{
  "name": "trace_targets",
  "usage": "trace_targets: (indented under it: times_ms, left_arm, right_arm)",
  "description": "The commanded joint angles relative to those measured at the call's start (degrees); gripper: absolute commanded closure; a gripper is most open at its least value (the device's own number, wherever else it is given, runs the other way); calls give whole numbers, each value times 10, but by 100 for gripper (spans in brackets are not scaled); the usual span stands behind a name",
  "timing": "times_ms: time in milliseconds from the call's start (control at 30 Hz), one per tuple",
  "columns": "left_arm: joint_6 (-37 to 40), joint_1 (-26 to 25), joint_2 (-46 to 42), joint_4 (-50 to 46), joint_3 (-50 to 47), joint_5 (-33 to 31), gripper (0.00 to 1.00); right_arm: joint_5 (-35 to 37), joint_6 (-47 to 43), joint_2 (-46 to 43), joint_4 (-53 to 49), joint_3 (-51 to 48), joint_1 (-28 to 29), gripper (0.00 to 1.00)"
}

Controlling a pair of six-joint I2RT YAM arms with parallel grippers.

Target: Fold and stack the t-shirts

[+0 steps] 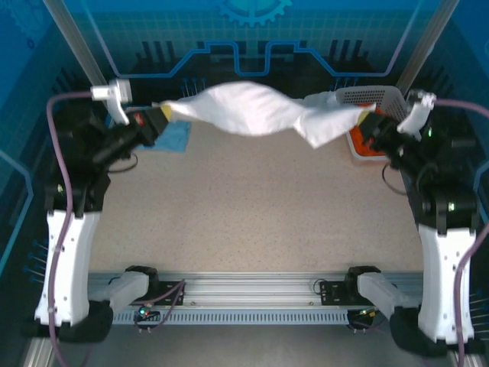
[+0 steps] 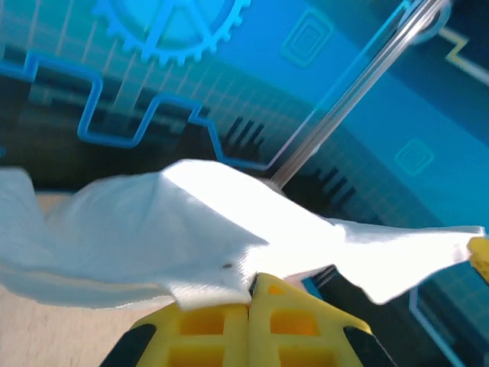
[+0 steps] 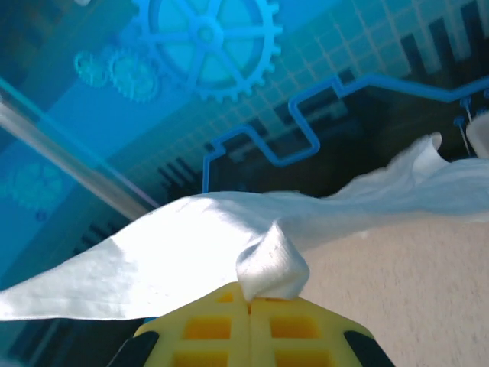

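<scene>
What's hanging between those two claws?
The white t-shirt, stretched in the air from left gripper to right gripper, both clamped on it; the top view shows it.

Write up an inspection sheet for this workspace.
Surface: speckled beige table, bare in the middle.
Job's things: white shirt hangs in the air, stretched between both pincers; blue shirt lies at the far left.
Clutter: white basket at the far right, something orange in it.
Pincers: left pincer and right pincer, both shut on the white shirt.
Cables: purple cables loop at both sides.
Surroundings: blue walls with gear patterns.
</scene>
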Motion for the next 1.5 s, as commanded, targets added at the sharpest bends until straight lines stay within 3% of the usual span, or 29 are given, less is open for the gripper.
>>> trace_targets:
  times_ms: [0, 167, 333, 400, 567, 767, 967, 1067, 1233, 1467]
  left_arm:
    - [-25, 1, -72, -65, -174, -5, 100]
    - [-109, 2, -247, -211, -343, -90, 100]
    - [-186, -5, -345, -351, -387, -127, 100]
    - [-188, -9, -364, -374, -380, -134, 100]
    - [-194, -11, -365, -397, -361, -167, 100]
    - [-208, -11, -350, -380, -410, -139, 100]
    - [-213, -11, -321, -358, -403, -185, 100]
    - [-239, -11, -299, -330, -404, -201, 98]
    - [-283, -10, -262, -267, -410, -226, 92]
    - [-288, 5, -187, -248, -406, -290, 93]
  right_arm:
    - [-25, -13, -58, -37, -155, 5, 100]
    - [-61, 6, -183, -108, -345, 8, 100]
    - [-90, 13, -280, -202, -380, 8, 100]
    - [-75, 16, -300, -236, -342, 9, 100]
    - [-132, 36, -298, -248, -359, 9, 100]
    - [-89, 19, -272, -249, -404, 8, 100]
    - [-47, 22, -189, -170, -401, 14, 100]
    - [-16, 23, -102, -123, -379, 47, 100]
    - [93, 2, 56, -84, -285, 143, 100]
    - [158, -56, 291, -113, -149, 185, 100]
